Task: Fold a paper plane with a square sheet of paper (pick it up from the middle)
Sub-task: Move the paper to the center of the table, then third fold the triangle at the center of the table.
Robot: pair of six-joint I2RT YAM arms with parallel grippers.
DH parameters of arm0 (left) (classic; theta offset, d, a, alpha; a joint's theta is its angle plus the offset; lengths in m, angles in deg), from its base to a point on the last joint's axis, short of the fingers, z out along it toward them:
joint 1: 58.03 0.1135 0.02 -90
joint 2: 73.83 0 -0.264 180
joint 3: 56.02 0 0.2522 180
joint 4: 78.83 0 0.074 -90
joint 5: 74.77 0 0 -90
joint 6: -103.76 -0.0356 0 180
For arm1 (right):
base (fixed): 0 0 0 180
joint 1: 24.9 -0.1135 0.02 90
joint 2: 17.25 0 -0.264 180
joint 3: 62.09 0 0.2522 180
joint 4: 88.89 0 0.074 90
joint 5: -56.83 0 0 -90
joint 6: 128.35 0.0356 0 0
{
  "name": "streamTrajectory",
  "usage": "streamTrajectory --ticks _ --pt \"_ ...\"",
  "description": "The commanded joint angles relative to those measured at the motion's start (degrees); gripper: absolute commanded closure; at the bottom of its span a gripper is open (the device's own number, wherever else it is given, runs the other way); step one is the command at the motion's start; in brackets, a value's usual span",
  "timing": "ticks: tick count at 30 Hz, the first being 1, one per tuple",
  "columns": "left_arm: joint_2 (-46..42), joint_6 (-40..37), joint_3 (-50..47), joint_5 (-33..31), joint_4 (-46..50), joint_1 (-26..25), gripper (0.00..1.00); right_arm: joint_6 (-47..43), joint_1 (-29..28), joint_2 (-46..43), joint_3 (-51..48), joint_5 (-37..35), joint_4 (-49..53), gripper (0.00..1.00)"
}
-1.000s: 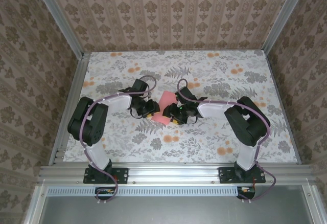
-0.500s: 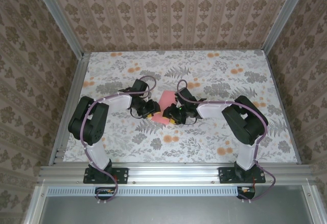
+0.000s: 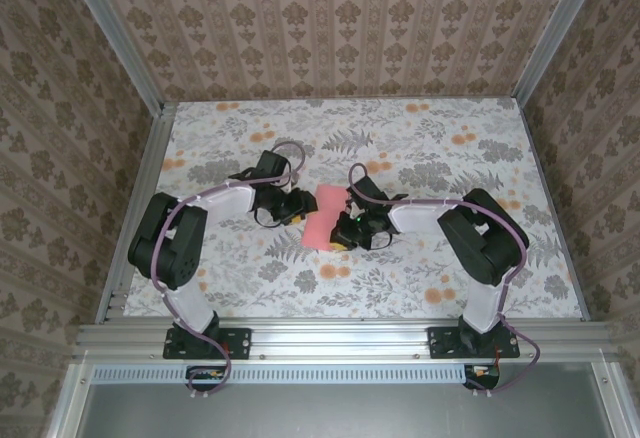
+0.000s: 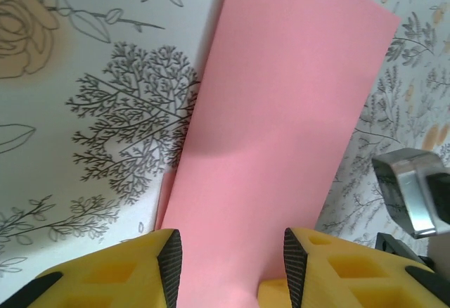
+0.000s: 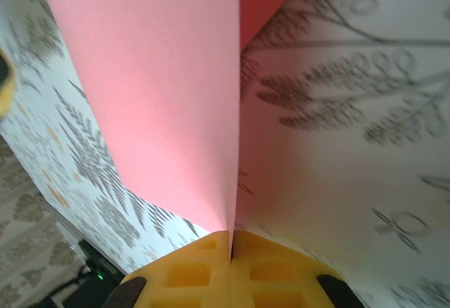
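The square sheet of paper point(image 3: 322, 216) is a salmon-pink strip, folded over, in the middle of the table between my two grippers. My right gripper point(image 3: 343, 230) is shut on it. In the right wrist view its yellow jaws point(image 5: 232, 241) meet on the paper's thin edge point(image 5: 162, 97), which rises away from them. My left gripper point(image 3: 299, 208) is at the paper's left side. In the left wrist view its jaws point(image 4: 232, 266) stand apart, the pink sheet point(image 4: 281, 132) running between and beneath the ribbed pads point(image 4: 171, 266), neither pad pressing on it.
The table point(image 3: 420, 148) has a floral cloth with grey leaves and orange flower prints point(image 3: 334, 272). Patterned walls and aluminium rails point(image 3: 140, 198) enclose it. Part of the right arm's metal end point(image 4: 415, 195) sits close to the paper's right edge.
The right gripper has closed on the paper's edge. The paper has shifted and turned slightly. The left gripper has shifted slightly up and right.
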Motion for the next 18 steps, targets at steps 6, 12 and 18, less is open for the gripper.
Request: streamTrajectory --ticks 6,12,18 --pt "4.76 -1.01 4.91 3.75 -2.36 -1.41 0.55 -7.98 1.55 -3.65 1.18 4.34 10.82 1.00" --pt "7.60 -1.56 7.10 3.90 -1.46 -2.40 0.55 -7.14 2.21 -4.49 0.80 3.84 10.49 1.00" --pt "9.69 -1.35 7.16 2.06 0.09 -2.67 0.57 -3.05 2.37 -6.54 -1.42 4.26 6.55 0.82"
